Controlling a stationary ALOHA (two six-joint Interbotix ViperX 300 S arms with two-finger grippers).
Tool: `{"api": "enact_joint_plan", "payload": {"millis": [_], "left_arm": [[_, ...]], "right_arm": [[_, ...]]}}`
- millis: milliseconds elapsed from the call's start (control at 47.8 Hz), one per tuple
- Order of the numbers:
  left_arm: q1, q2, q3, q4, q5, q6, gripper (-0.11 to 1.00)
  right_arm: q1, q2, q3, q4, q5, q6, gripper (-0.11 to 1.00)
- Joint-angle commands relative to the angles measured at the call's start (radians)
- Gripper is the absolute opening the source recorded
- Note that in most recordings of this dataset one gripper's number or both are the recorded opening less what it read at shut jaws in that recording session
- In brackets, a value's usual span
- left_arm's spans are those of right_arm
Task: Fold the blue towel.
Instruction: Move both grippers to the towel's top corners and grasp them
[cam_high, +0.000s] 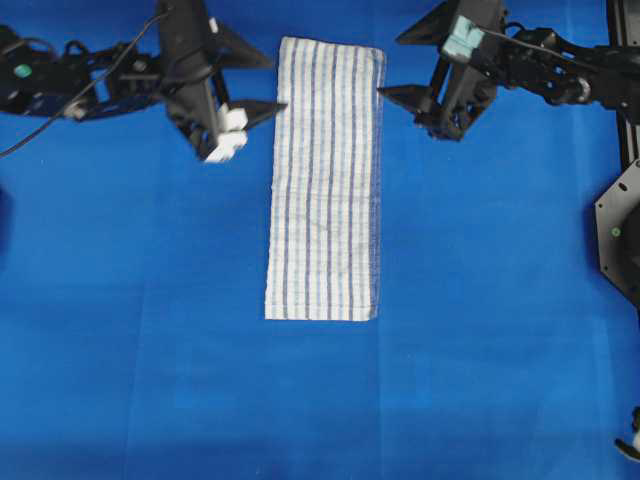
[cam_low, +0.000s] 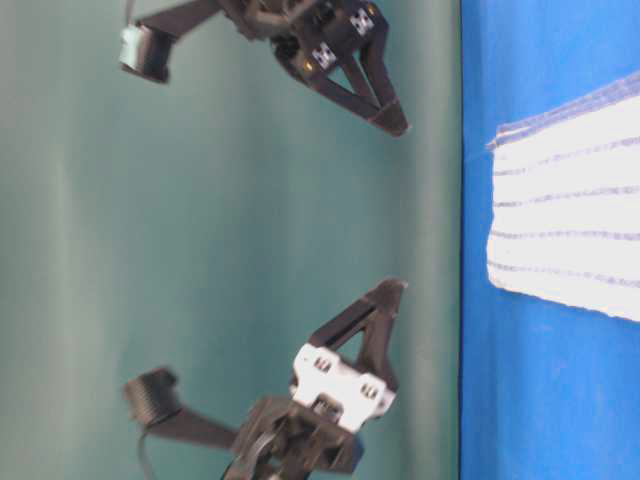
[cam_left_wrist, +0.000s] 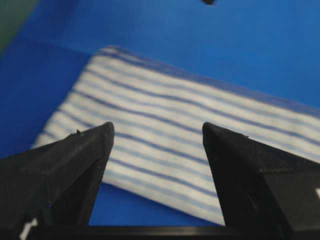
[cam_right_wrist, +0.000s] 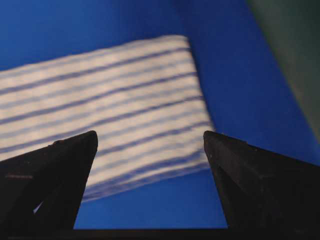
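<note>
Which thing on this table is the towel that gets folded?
Look at the blue table covering from above. In its upper middle lies a long narrow cloth, the blue towel, flat between the two black grippers. It is the only white, blue-striped thing on the plain blue surface.

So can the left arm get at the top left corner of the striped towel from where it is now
Probably yes. The left gripper hangs open just beside the blue towel, near its far-left edge. Nothing lies between them, the right gripper keeps to the opposite side, and the towel lies flat on the table covering.

Bare blue table covering (cam_high: 150, 300) all round blue towel (cam_high: 325, 180); nothing blocks approach.
</note>
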Motion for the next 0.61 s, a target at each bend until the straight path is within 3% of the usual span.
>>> {"api": "enact_joint_plan", "payload": {"millis": [0,586], "left_arm": [[0.029,0.025,-0.043,0.002,-0.028,0.012,0.67],[0.141,0.301,-0.104,0.002,-0.216,0.029,0.67]], "right_arm": [[-0.026,0.035,-0.029,0.000,-0.043,0.000,0.93],[-0.066,0.284,-0.081,0.031,-0.199,0.005,0.92]]}}
